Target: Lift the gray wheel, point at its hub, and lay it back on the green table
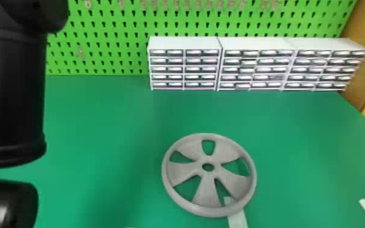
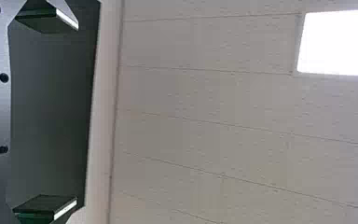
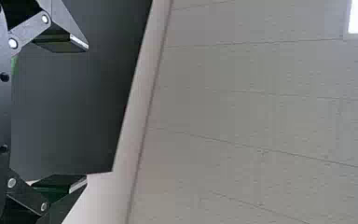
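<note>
The gray wheel (image 1: 207,192) lay flat on the green table (image 1: 100,121), partly over a pale strip (image 1: 238,219), its hub (image 1: 208,159) upward, presumably so it was easy to point out. Left gripper (image 2: 76,112) stood wide open and right gripper part open, both empty, probably readied for grasping the rim.

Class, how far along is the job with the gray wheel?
The gray wheel lies flat on the green table. Nothing is in hand: the left gripper and right gripper have their jaws open. The lift, pointing and return may be all done or all left; that I cannot tell.
</note>
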